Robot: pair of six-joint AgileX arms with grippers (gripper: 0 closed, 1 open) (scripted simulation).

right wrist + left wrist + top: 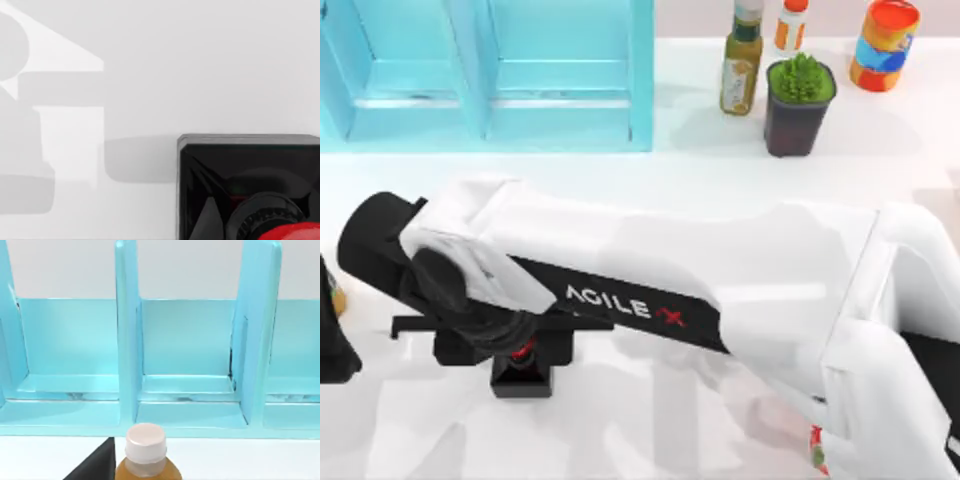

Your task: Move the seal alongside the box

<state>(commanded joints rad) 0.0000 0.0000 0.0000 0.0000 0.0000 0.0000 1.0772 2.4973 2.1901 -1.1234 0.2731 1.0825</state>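
Top view: right gripper (525, 345) sits directly over the glossy black cube seal with red knob (522, 372), finger state unclear, so you should centre on the knob before lifting.

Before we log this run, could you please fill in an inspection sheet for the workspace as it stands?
Surface: white table, shadows but no spills seen.
Job's things: seal at front left, directly under the right gripper; box, a red and green sliver beside the right arm at front right, far from the seal.
Clutter: olive bottle, small orange bottle, colourful can and dark pot with green plant at back right; amber bottle with white cap at left.
Grippers: right gripper over the seal; left gripper parked at the left edge.
Cables: nothing seen.
Surroundings: cyan shelf unit at back left.
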